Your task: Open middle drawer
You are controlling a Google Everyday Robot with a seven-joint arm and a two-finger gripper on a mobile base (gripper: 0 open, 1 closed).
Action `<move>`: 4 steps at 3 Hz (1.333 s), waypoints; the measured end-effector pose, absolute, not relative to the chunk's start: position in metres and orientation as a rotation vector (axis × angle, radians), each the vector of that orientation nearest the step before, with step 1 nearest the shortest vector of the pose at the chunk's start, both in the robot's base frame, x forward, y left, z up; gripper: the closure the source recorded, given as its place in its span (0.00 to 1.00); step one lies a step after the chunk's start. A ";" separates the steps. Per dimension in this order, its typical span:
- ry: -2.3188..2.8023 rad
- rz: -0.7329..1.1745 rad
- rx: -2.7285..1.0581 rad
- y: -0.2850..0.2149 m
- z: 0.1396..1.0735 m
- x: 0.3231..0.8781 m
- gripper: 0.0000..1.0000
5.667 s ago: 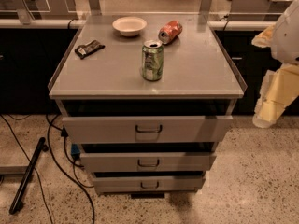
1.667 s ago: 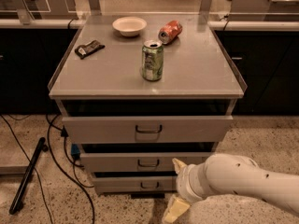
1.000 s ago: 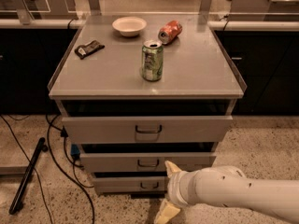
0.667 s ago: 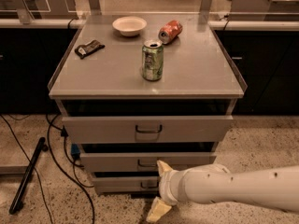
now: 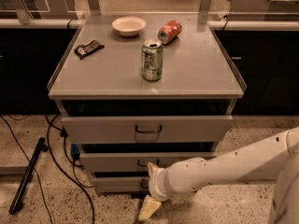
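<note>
The grey metal cabinet has three drawers, all slightly ajar. The middle drawer point(image 5: 107, 162) is a shallow front with a small dark loop handle point(image 5: 146, 163) at its centre. My gripper point(image 5: 149, 189) reaches in from the lower right on a cream arm and sits in front of the lowest drawer point(image 5: 110, 184), just below the middle handle. It is open and empty. The upper fingertip point(image 5: 152, 168) is close under the handle, and the lower finger point(image 5: 148, 208) points at the floor.
The taller top drawer point(image 5: 103, 129) is above. On the cabinet top stand a green can point(image 5: 152, 59), a red can on its side point(image 5: 169, 31), a white bowl point(image 5: 129, 25) and a dark packet point(image 5: 88, 48). Cables and a black rod point(image 5: 27, 175) lie on the floor at left.
My arm swung down from the right side and moved left along the cabinet's lower front. The gripper now sits under the middle handle. The drawers have not moved.
</note>
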State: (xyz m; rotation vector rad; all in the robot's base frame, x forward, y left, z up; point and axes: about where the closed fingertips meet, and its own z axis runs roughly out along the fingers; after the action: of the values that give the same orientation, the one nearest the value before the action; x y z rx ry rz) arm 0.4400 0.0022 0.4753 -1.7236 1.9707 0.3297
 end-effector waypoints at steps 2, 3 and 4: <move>2.002 0.263 -1.690 -0.007 0.453 0.457 0.11; 2.015 0.234 -1.671 -0.006 0.443 0.470 0.09; 2.030 0.233 -1.633 -0.004 0.432 0.482 0.11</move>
State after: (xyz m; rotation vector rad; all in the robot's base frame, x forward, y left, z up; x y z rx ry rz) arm 0.4817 -0.0043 0.4320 -1.6334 2.0298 0.2332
